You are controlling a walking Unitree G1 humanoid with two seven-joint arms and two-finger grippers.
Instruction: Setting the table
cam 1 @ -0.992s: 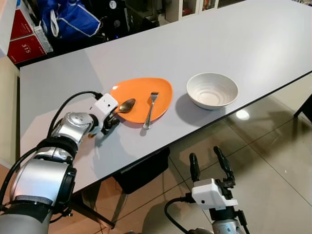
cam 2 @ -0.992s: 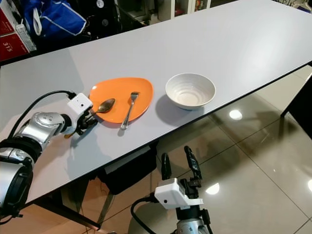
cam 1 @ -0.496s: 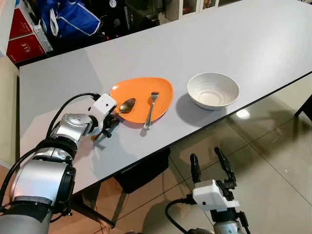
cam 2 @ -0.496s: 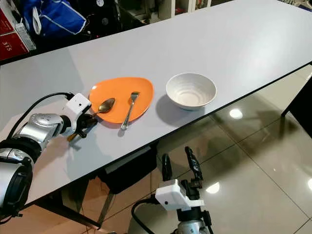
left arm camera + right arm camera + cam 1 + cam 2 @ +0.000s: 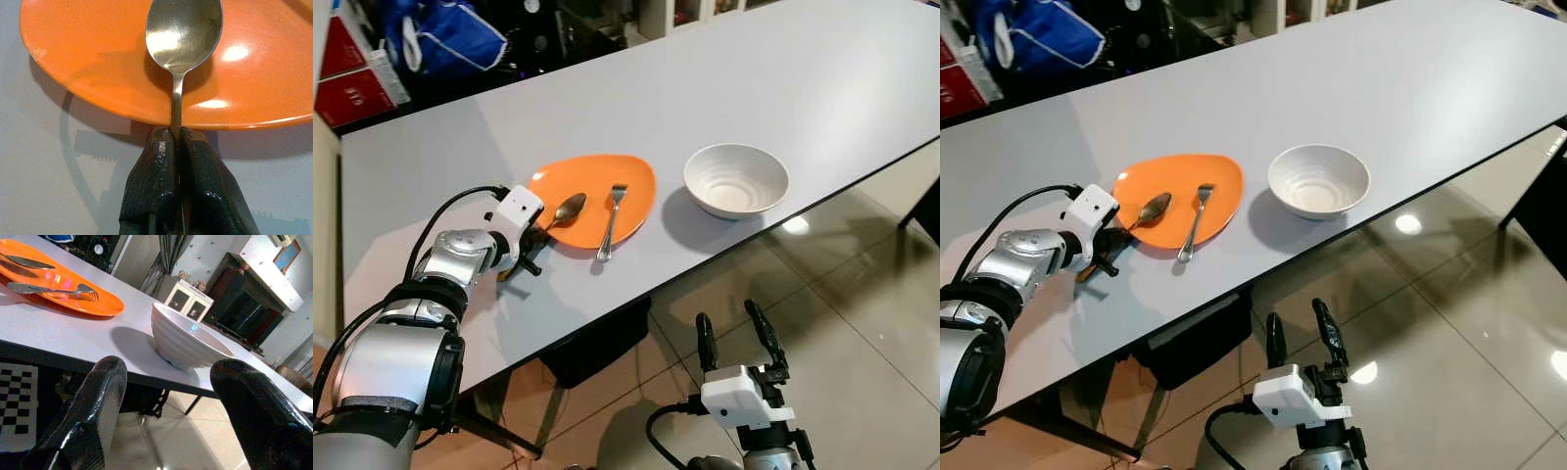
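Your table setting is under way but far from finished: the cutlery is on the plate, not yet laid beside it, and only one piece is in hand.

Starting at your left, the left gripper (image 5: 524, 257) sits low on the grey table (image 5: 822, 78), just off the near-left rim of the orange plate (image 5: 626, 174). In the left wrist view its two black fingers (image 5: 151, 191) are pressed together on the handle of the spoon (image 5: 565, 211), so you are holding it firmly at the stem. The spoon's bowl lies face up over the plate's inner surface, while the handle crosses the rim and runs out toward the gripper. I judge this to be the start of pulling the spoon off the plate, with its final place on the table yet to be chosen.

Next along, the fork (image 5: 610, 219) lies on the right part of the same plate, tines pointing away from you and the handle end reaching over the near rim onto the table. Nothing holds it. Apart from these two utensils the plate carries nothing.

Further right, the white bowl (image 5: 736, 180) stands upright on the table near the plate but not touching it, close to the table's near edge. Its ribbed inside looks empty.

At your far right, the right gripper (image 5: 736, 338) hangs below the table edge over the tiled floor (image 5: 862, 294), its fingers spread wide and holding nothing.
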